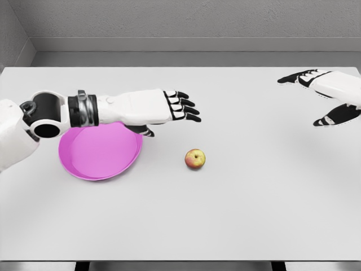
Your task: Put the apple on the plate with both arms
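Note:
A small red and yellow apple [195,159] lies on the white table [242,209] a little right of the middle. To its left sits a pink plate [98,155], partly covered at its far rim by my left forearm. My left hand [181,106] hovers above and behind the apple, fingers stretched out to the right and holding nothing. My right hand [321,96] hangs at the far right edge, well away from the apple, with its fingers spread and nothing in it.
The table's back edge stops short of a grey wall. Its front edge runs along the bottom of the view, with dark legs below.

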You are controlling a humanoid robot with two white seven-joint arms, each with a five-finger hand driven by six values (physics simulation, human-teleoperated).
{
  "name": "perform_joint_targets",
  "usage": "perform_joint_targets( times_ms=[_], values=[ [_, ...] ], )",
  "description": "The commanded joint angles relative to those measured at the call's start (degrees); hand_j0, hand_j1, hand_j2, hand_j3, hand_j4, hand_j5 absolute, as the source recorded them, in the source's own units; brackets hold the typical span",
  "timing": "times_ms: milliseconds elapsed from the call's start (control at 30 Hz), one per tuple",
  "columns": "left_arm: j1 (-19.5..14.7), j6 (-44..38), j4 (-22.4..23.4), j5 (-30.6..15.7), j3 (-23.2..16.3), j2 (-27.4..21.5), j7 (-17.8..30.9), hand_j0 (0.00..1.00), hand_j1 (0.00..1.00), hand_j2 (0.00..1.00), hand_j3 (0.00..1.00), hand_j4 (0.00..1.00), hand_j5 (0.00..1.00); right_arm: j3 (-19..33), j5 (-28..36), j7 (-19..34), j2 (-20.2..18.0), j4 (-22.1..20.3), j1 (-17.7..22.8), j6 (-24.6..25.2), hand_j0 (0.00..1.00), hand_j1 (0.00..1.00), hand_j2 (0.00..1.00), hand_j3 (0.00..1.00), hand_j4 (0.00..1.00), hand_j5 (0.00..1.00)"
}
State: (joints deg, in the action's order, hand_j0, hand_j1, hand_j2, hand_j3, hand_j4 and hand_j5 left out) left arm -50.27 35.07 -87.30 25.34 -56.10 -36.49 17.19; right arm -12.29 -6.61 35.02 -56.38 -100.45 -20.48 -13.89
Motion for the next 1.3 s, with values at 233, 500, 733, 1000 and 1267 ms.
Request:
perform_joint_targets(
  times_ms=[233, 500, 733, 1000, 1267],
  values=[
    [-2.4, -0.1, 0.5, 3.3, -8.0, 6.2, 6.2, 1.0, 1.0, 1.0, 1.0, 1.0, 1.0, -0.6, 0.2, 0.0, 1.1, 0.0, 0.7, 0.0, 1.0, 1.0, 1.0, 1.0, 1.0, 1.0],
    [-2.8, -0.1, 0.6, 5.3, -8.4, 6.8, 13.1, 1.0, 1.0, 1.0, 1.0, 1.0, 1.0, -0.9, 0.2, 0.0, 1.1, 0.0, 0.8, 0.0, 1.0, 1.0, 1.0, 1.0, 1.0, 1.0],
    [-2.8, -0.1, 2.1, 4.7, -6.8, 9.7, 15.1, 1.0, 1.0, 1.0, 1.0, 1.0, 1.0, -0.9, 0.2, 0.0, 1.1, 0.0, 1.1, 0.0, 1.0, 1.0, 1.0, 1.0, 1.0, 1.0],
    [-3.8, -0.1, 2.1, 4.6, -6.6, 11.3, 15.2, 1.0, 1.0, 1.0, 1.0, 1.0, 1.0, -1.0, 0.2, 0.0, 1.4, 0.0, 1.1, 0.0, 1.0, 1.0, 1.0, 1.0, 1.0, 1.0],
    [-3.9, -0.1, 2.0, 7.8, -7.1, 11.3, 16.5, 1.0, 1.0, 1.0, 1.0, 1.0, 1.0, -1.0, 0.2, 0.0, 1.6, 0.0, 1.1, 0.0, 1.0, 1.0, 1.0, 1.0, 1.0, 1.0]
  ],
)
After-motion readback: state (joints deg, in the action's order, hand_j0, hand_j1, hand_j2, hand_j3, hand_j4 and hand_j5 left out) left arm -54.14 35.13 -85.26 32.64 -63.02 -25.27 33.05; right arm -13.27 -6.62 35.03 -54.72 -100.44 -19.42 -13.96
